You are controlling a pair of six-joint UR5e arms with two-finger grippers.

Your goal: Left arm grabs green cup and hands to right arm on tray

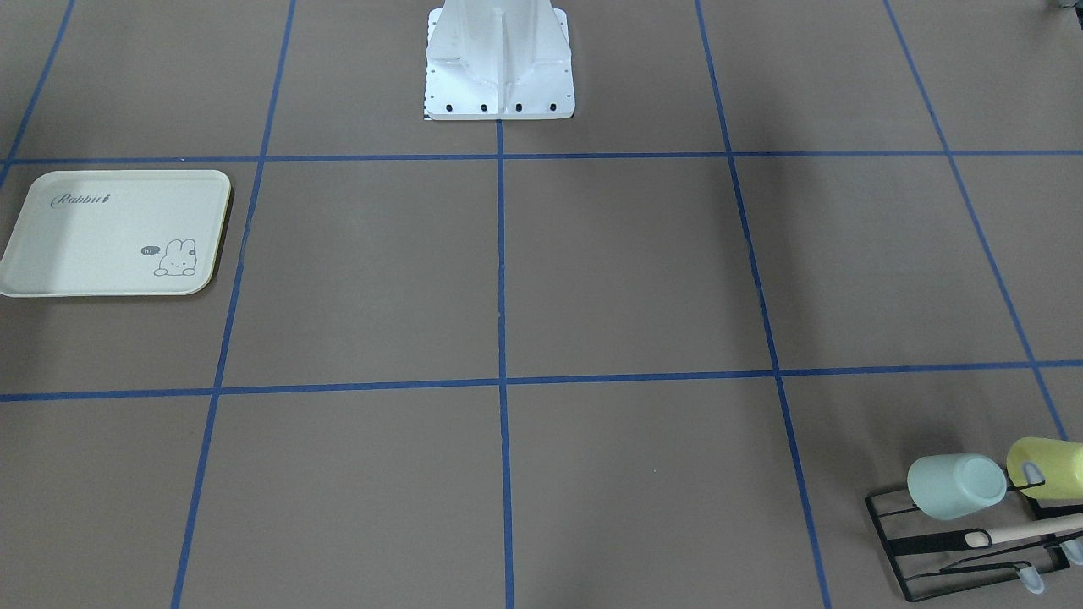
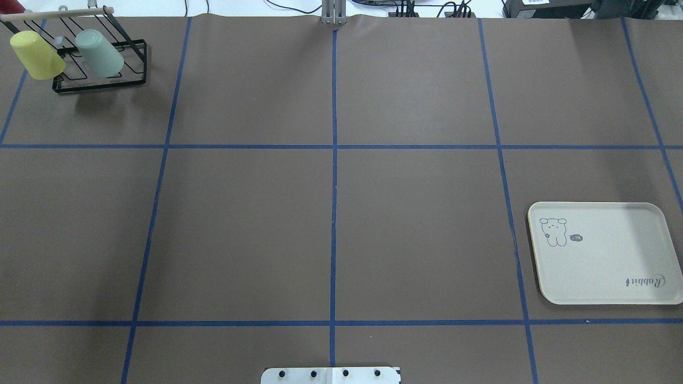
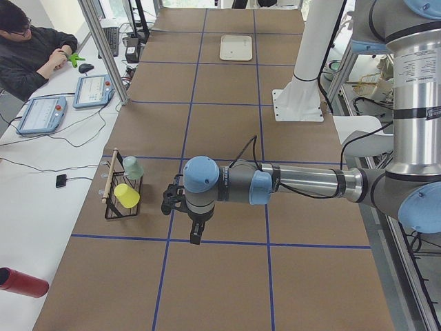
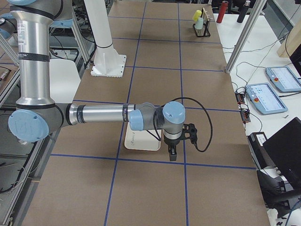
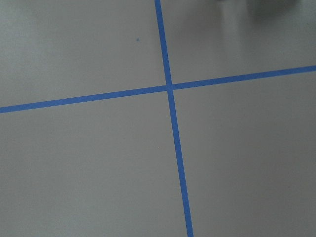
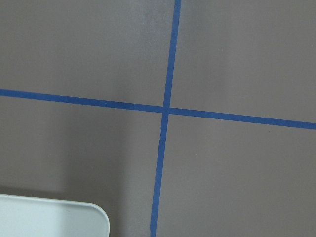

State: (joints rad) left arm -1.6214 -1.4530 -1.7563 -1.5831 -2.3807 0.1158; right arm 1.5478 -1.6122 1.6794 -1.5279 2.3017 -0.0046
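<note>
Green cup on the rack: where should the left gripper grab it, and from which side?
Grip the green cup across its side wall near the raised closed base, coming from above on the side away from the yellow cup. It leans mouth-down on the rack, so the base end is clearest; the jaws would then likely lift it along its tilt.

The yellow cup (image 1: 1049, 461) and black wire rack (image 1: 926, 544) are cut off at 4 o'clock in the front-facing view. The right arm (image 4: 99, 114) hides part of the tray (image 4: 136, 141). Whether the left gripper (image 3: 196, 234) or right gripper (image 4: 172, 153) is parted cannot be told.
</note>
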